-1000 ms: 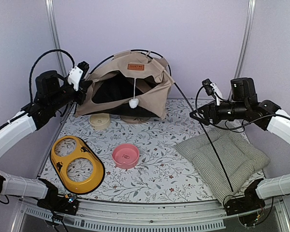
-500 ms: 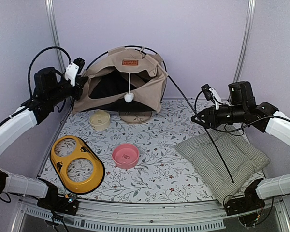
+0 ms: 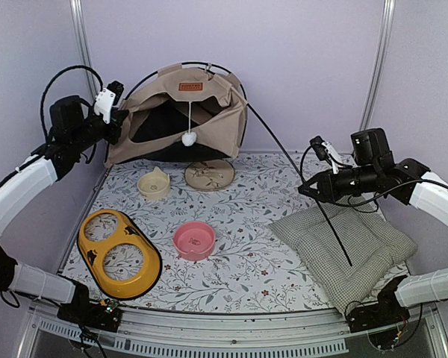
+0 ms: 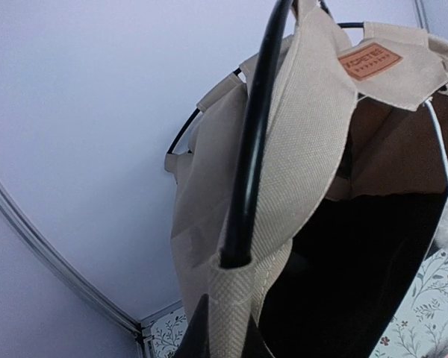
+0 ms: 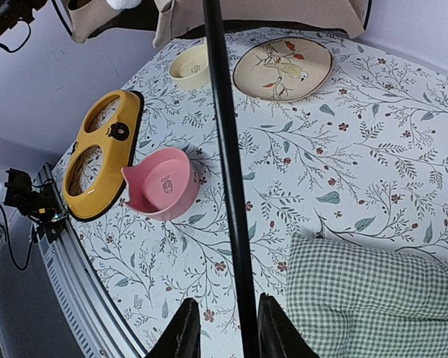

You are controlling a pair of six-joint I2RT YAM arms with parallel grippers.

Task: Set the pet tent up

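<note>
**Top external.** The pet tent hangs off the counter, far back and left of the pink bowl. The left claw, far left of the bowl and raised, grips the tent's left edge. The tent is beige cloth with a black lining. An orange-brown label sits at the top, and a white pompom dangles in the opening. One thin black pole runs from the tent down to the right of the bowl and passes through the right claw. Its end hangs above the green-checked cushion.

**Left wrist.** The claw is closed on the tent's woven sleeve, where a pole end enters it. The cloth rises straight up from the fingertips.

**Right wrist.** The claw's jaws stand apart and straddle the pole. One finger is against the pole. The other finger shows a gap.

**Compared with a second ago.**
- The tent was lower and further right, and it hid the round plate behind the bowl. It is now lifted and moved left, and the plate is fully uncovered.
- The pole's lower end has moved from the cushion's near edge up to its middle.
- The right claw has narrowed around the pole.
</note>
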